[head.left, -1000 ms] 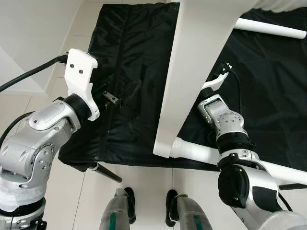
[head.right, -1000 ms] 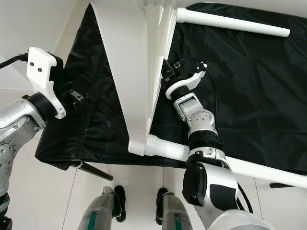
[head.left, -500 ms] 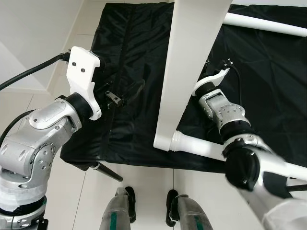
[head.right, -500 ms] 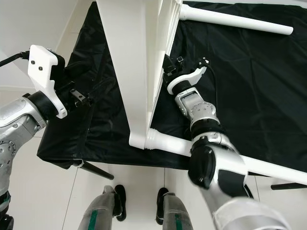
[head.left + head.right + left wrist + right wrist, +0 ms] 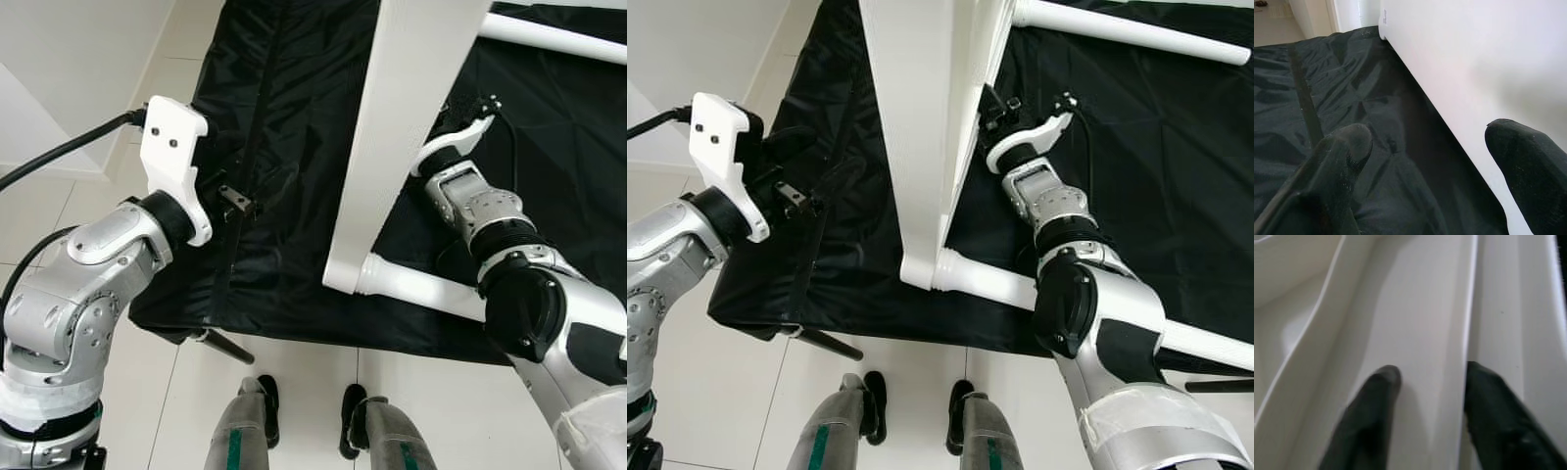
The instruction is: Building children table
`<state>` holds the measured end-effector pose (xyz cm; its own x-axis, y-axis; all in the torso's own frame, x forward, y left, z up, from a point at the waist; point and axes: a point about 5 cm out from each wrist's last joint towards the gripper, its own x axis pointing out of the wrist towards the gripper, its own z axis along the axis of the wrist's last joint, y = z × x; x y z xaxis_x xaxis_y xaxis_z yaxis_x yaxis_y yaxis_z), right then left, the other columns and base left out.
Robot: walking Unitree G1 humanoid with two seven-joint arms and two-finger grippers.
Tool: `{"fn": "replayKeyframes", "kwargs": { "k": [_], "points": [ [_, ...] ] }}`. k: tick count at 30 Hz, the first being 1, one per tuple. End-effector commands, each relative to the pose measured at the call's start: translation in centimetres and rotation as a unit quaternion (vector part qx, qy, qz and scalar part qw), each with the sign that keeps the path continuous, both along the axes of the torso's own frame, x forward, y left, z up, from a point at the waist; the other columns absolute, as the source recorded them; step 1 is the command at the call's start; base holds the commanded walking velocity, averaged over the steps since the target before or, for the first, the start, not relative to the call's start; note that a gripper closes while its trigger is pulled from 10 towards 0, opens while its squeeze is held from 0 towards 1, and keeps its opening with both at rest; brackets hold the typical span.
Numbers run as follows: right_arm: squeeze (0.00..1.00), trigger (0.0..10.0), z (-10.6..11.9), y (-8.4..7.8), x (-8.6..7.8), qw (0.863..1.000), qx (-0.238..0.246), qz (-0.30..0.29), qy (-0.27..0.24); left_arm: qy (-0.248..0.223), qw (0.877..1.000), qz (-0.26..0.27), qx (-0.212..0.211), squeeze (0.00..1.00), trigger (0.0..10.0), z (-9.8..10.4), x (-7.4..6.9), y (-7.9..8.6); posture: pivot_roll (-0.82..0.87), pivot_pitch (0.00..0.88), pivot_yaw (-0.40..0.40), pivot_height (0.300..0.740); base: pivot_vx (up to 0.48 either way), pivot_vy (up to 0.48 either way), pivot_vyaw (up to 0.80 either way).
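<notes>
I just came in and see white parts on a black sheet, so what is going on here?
The robot is putting together a white table, which stands on its edge over a black sheet on a work table. The right pincer reaches up against its underside, fingers spread on the ribbed panel. The left pincer is open beside its other face. A white leg sticks out at the near corner.

The big white tabletop (image 5: 402,147) looks smooth and a bit shiny, like plastic. The black sheet (image 5: 284,98) under it is thin, crinkly, shiny cloth. The floor (image 5: 294,392) is glossy tile.
</notes>
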<state>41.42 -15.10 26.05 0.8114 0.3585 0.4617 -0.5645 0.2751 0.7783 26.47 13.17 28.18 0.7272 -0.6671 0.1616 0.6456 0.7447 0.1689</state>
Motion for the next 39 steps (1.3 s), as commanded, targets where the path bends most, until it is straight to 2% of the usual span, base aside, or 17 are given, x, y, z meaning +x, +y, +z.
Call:
{"fn": "replayKeyframes", "kwargs": {
  "k": [1, 2, 4, 6, 9, 10, 15, 19, 20, 26, 29, 31, 32, 34, 35, 37, 39],
  "points": [
    [1.0, 10.0, 1.3, -0.3, -0.2, 0.999, 0.001, -0.004, -0.053, 0.001, 1.0, 0.018, -0.005, 0.0, 10.0, 0.0, -0.2, 0.2, 0.09, 0.248, 0.061, 0.74, 0.0, 0.0, 0.0],
    [0.0, 10.0, 1.0, -0.7, -0.3, 0.997, -0.017, -0.021, -0.071, 0.002, 1.0, 0.018, -0.005, 0.0, 10.0, 0.0, -0.2, 0.2, 0.09, 0.247, 0.064, 0.74, 0.0, 0.0, 0.0],
    [0.0, 10.0, 0.8, -1.0, -0.5, 0.995, -0.033, -0.036, -0.089, 0.003, 1.0, 0.018, -0.004, 0.0, 10.0, -0.1, -0.2, 0.3, 0.09, 0.246, 0.067, 0.74, 0.0, 0.0, 0.0],
    [0.0, 10.0, 0.7, -1.6, -0.8, 0.988, -0.073, -0.07, -0.114, 0.007, 1.0, 0.021, -0.002, 0.0, 10.0, -0.3, -0.2, 0.5, 0.09, 0.246, 0.067, 0.74, 0.0, 0.0, 0.0],
    [0.0, 10.0, 0.6, -1.6, -1.0, 0.985, -0.089, -0.074, -0.124, 0.009, 1.0, 0.022, -0.001, 0.0, 10.0, -0.4, -0.1, 0.6, 0.09, 0.245, 0.07, 0.74, 0.0, 0.0, 0.0],
    [0.0, 10.0, 0.4, -1.7, -1.6, 0.978, -0.123, -0.081, -0.147, 0.012, 1.0, 0.02, -0.002, 0.0, 10.0, -0.7, 0.0, 0.7, 0.08, 0.242, 0.071, 0.74, 0.0, 0.0, 0.0],
    [0.0, 10.0, 0.1, -1.8, -3.1, 0.967, -0.154, -0.075, -0.187, 0.009, 1.0, 0.024, 0.0, 0.0, 10.0, -0.8, 0.3, 1.0, 0.07, 0.235, 0.07, 0.74, 0.0, 0.0, 0.0],
    [0.0, 10.0, 0.1, -1.8, -3.4, 0.965, -0.157, -0.075, -0.195, 0.009, 1.0, 0.025, 0.0, 0.0, 10.0, -0.8, 0.3, 1.1, 0.07, 0.235, 0.07, 0.74, 0.0, 0.0, 0.0],
    [0.0, 10.0, -0.1, -2.2, -4.7, 0.957, -0.184, -0.09, -0.205, 0.007, 1.0, 0.028, -0.001, 0.0, 10.0, -1.0, 0.3, 1.6, 0.06, 0.224, 0.064, 0.74, 0.0, 0.0, 0.0],
    [0.0, 10.0, -0.1, -2.6, -6.4, 0.948, -0.199, -0.129, -0.211, 0.008, 0.999, 0.035, -0.007, 0.0, 10.0, -1.2, 0.2, 2.6, 0.06, 0.214, 0.059, 0.74, 0.0, 0.0, 0.0],
    [0.0, 10.0, -0.2, -3.1, -6.6, 0.943, -0.213, -0.166, -0.195, 0.004, 0.999, 0.04, -0.011, 0.0, 10.0, -1.1, 0.2, 3.1, 0.06, 0.212, 0.059, 0.74, 0.0, 0.0, 0.0],
    [0.0, 10.0, -0.2, -3.1, -6.7, 0.944, -0.209, -0.165, -0.193, 0.002, 0.999, 0.045, -0.014, 0.0, 10.0, -1.1, 0.3, 3.2, 0.06, 0.209, 0.057, 0.74, 0.0, 0.0, 0.0],
    [0.82, 10.0, -0.1, -3.1, -6.5, 0.946, -0.203, -0.169, -0.189, 0.002, 0.999, 0.046, -0.016, 0.0, 10.0, -1.1, 0.3, 3.2, 0.06, 0.207, 0.058, 0.74, 0.0, 0.0, 0.0],
    [0.82, 10.0, -0.1, -3.1, -6.4, 0.947, -0.199, -0.171, -0.187, 0.002, 0.999, 0.046, -0.018, 0.0, 10.0, -1.0, 0.3, 3.2, 0.06, 0.207, 0.058, 0.74, 0.0, 0.0, 0.0],
    [1.0, 10.0, 0.0, -3.1, -6.5, 0.949, -0.191, -0.167, -0.186, 0.0, 0.999, 0.046, -0.018, 0.0, 10.0, -1.0, 0.3, 3.1, 0.06, 0.204, 0.058, 0.74, 0.0, 0.0, 0.0],
    [1.0, 10.0, 0.2, -3.0, -6.4, 0.954, -0.175, -0.159, -0.182, 0.002, 0.999, 0.043, -0.019, 0.0, 10.0, -1.1, 0.3, 2.9, 0.06, 0.205, 0.057, 0.74, 0.0, 0.0, 0.0],
    [1.0, 10.0, 0.8, -2.7, -6.5, 0.965, -0.132, -0.134, -0.18, 0.003, 0.999, 0.043, -0.02, 0.0, 10.0, -1.1, 0.2, 2.9, 0.06, 0.203, 0.057, 0.74, 0.0, 0.0, 0.0]
  ]
}}
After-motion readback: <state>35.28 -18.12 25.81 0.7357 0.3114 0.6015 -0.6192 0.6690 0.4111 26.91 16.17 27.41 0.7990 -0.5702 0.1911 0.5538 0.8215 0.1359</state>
